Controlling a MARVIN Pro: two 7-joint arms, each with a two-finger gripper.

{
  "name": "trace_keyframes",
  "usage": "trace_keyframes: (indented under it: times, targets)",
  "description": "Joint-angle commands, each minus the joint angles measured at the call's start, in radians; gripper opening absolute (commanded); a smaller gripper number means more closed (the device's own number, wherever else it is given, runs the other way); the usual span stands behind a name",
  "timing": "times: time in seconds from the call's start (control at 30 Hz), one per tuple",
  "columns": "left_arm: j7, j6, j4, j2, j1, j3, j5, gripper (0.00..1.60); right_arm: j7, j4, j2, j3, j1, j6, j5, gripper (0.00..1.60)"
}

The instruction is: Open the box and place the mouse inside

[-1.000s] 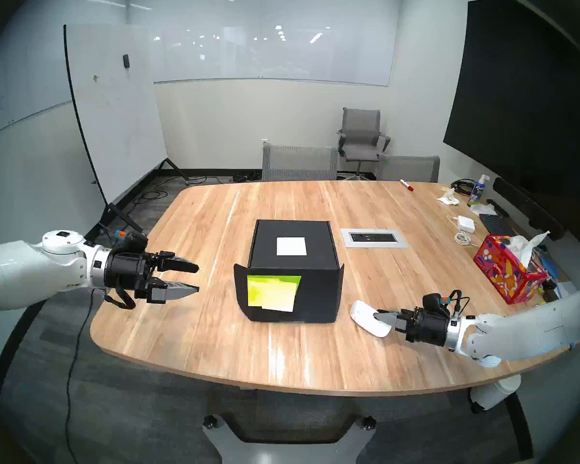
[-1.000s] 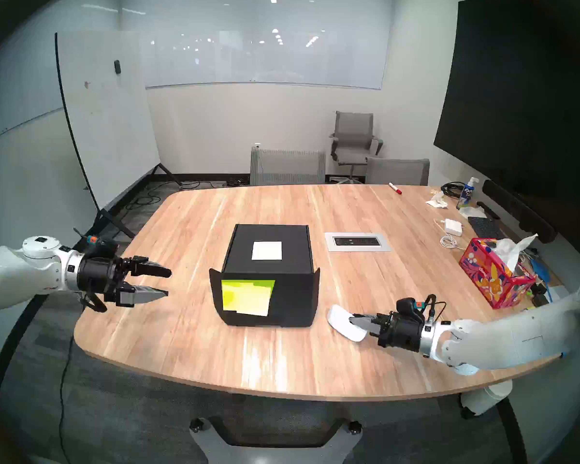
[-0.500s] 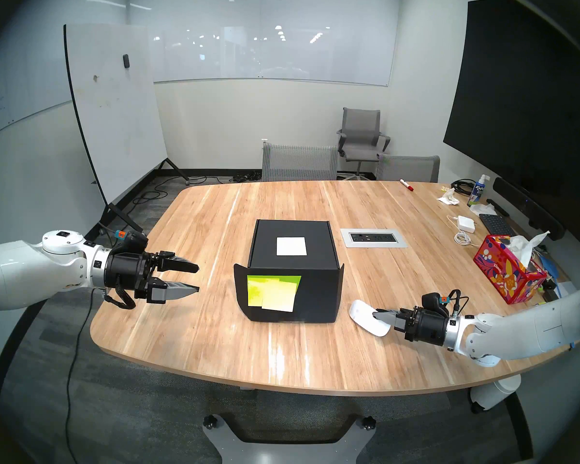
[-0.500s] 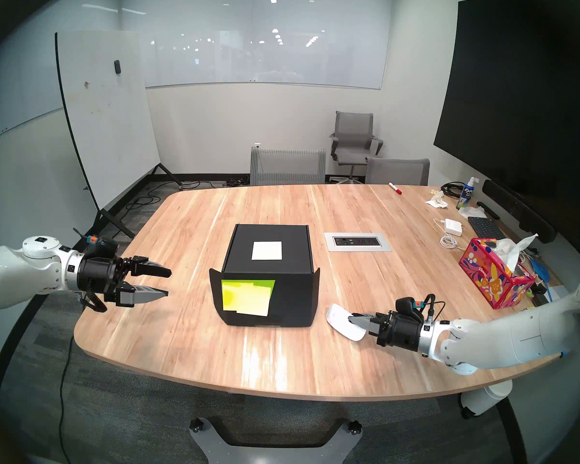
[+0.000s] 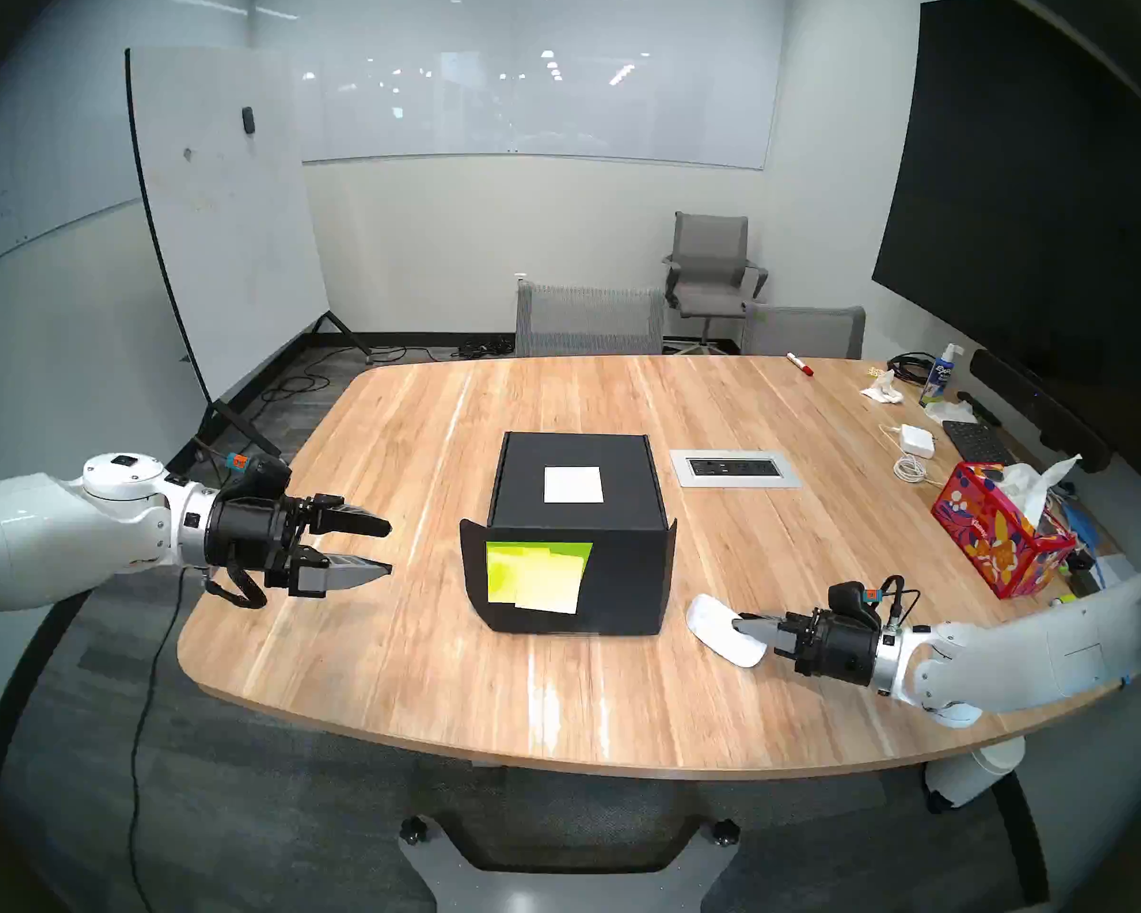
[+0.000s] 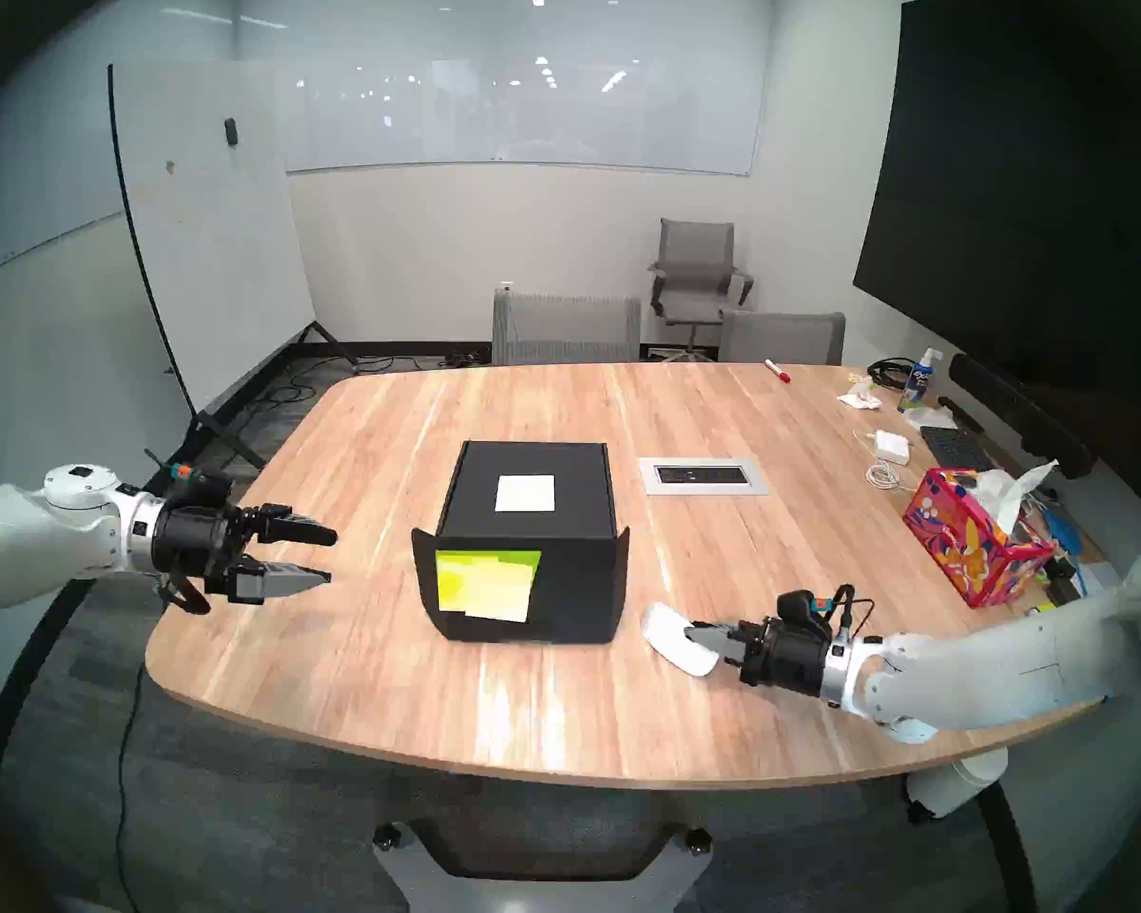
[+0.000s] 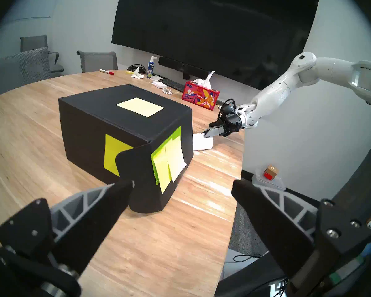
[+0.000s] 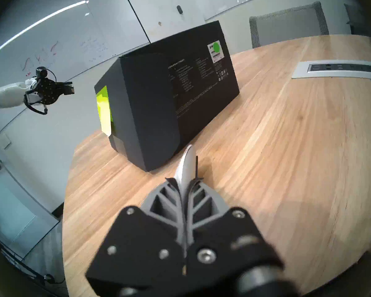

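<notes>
One box (image 5: 581,529) sat closed mid-table (image 5: 423,661); one mouse (image 5: 713,622) was pinched in the right gripper (image 5: 739,625) beside it. The left gripper (image 5: 387,549) hung wide, empty, well apart.

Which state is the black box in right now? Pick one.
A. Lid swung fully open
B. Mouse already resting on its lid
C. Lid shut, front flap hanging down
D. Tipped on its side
C: the box stands upright with its top flat and closed, while the mouse sits pinched in the right hand beside it.
</notes>
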Motion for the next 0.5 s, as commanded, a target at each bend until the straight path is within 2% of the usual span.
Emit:
trace_keyframes:
  times: [0.0, 0.1, 0.17, 0.2, 0.23, 0.27, 0.33, 0.47]
  targets:
    - [0.001, 0.002, 0.000, -0.001, -0.012, -0.011, -0.003, 1.60, 0.000, 0.000, 0.003, 0.008, 0.004, -0.002, 0.008, 0.36]
    - [0.001, 0.002, 0.000, -0.001, -0.012, -0.011, -0.003, 1.60, -0.002, 0.000, 0.004, 0.007, 0.004, -0.002, 0.009, 0.70]
    - [0.001, 0.002, 0.000, -0.001, -0.012, -0.011, -0.003, 1.60, -0.005, -0.002, 0.005, 0.006, 0.006, -0.001, 0.008, 0.82]
    - [0.001, 0.002, 0.000, -0.001, -0.012, -0.011, -0.003, 1.60, -0.007, -0.005, 0.007, 0.004, 0.009, 0.002, 0.005, 1.31]
    - [0.001, 0.002, 0.000, -0.001, -0.012, -0.011, -0.003, 1.60, -0.007, -0.005, 0.007, 0.004, 0.009, 0.002, 0.005, 1.31]
    - [0.001, 0.002, 0.000, -0.001, -0.012, -0.011, -0.003, 1.60, -0.010, -0.009, 0.010, 0.002, 0.013, 0.004, 0.002, 1.48]
    - [0.001, 0.002, 0.000, -0.001, -0.012, -0.011, -0.003, 1.60, -0.014, -0.013, 0.014, -0.001, 0.018, 0.008, -0.001, 1.59]
    - [0.001, 0.002, 0.000, -0.001, -0.012, -0.011, -0.003, 1.60, -0.018, -0.020, 0.021, -0.004, 0.026, 0.011, -0.009, 1.60]
